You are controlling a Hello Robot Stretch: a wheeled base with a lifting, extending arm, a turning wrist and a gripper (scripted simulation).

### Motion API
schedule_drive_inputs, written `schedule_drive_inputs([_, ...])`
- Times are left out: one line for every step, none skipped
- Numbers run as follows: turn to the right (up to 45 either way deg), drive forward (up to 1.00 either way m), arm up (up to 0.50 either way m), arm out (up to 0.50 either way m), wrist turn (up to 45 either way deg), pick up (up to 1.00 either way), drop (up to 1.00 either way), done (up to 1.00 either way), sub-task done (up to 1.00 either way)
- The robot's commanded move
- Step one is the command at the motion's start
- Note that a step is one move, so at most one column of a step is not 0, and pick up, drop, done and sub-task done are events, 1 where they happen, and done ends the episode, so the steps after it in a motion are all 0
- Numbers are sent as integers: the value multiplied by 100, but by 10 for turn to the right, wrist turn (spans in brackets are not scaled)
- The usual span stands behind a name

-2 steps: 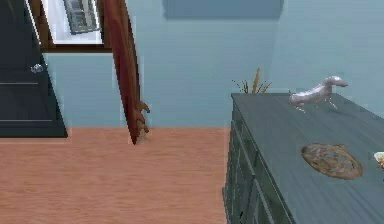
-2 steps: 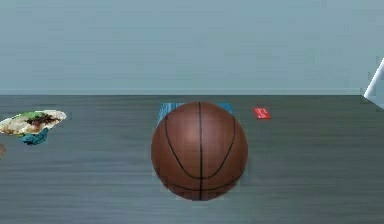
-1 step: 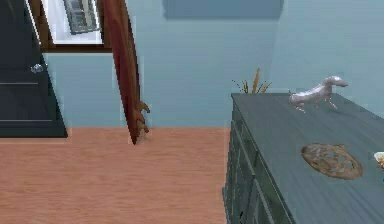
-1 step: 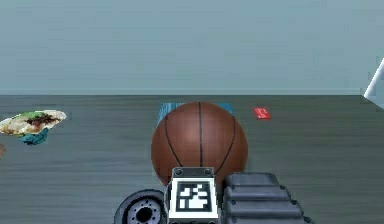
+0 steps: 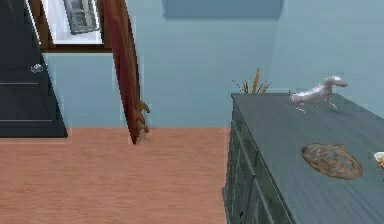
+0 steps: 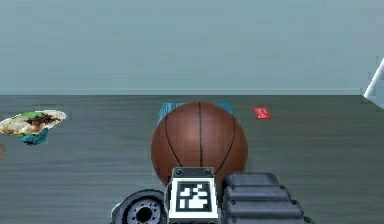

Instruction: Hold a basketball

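An orange-brown basketball with dark seams rests on a dark grey tabletop in the middle of the arm side view. Just in front of it, at the bottom edge, sits the arm's white marker square. The gripper's dark body lies right of that marker. The gripper's far end is hard to make out against the ball. I cannot tell whether it holds anything. A bit of teal peeks out behind the ball.
On the tabletop a pale, teal-edged heap lies left and a small red thing right. The forward view has a dark dresser with a silver animal statue and brown disc, a leaning reddish board, a black door and wood floor.
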Motion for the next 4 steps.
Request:
schedule_drive_inputs([0, 0, 0, 0, 450, 0, 0, 0, 0])
schedule_drive_inputs([0, 0, 0, 0, 450, 0, 0, 0, 0])
schedule_drive_inputs([0, 0, 0, 0, 450, 0, 0, 0, 0])
schedule_drive_inputs([0, 0, 0, 0, 90, 0, 0, 0, 0])
